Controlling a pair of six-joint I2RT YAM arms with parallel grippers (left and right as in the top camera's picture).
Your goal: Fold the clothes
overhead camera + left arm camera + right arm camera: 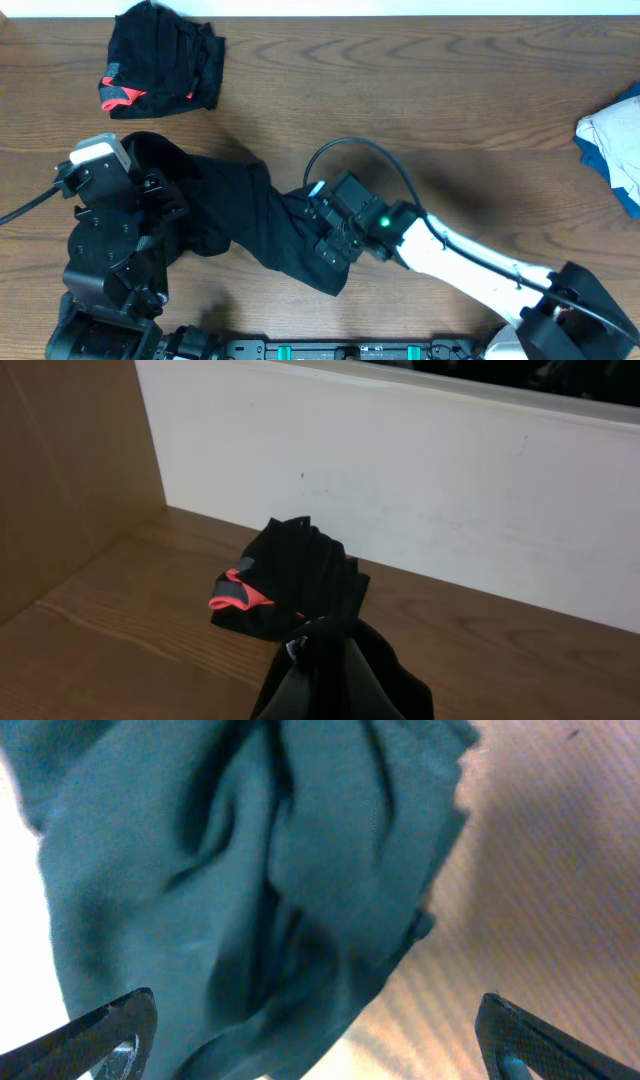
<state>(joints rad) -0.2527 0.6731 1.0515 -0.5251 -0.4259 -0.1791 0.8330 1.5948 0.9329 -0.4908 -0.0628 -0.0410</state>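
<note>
Two black garments are in view; the folded garment with coral-red trim (165,60) sits toward the far left corner, well apart from the work, and the long black garment (250,215) hangs rumpled from the raised left jaws. Its long axis runs from the left arm (105,230) slantwise toward the right arm (450,250), so each arm has one end within reach. The right jaws stand wide and hold nothing; both fingertips (110,1030) show in the right wrist view, with creased fabric filling the space beneath them. The left jaws grip a bunched peak of that garment in the left wrist view. A white and blue cloth (612,140) lies at the right edge, apart from both arms. The right arm is the nearer to the loose near end; the next move probably calls for closing there and drawing that end out along the axis, flattening the garment before any fold.
</note>
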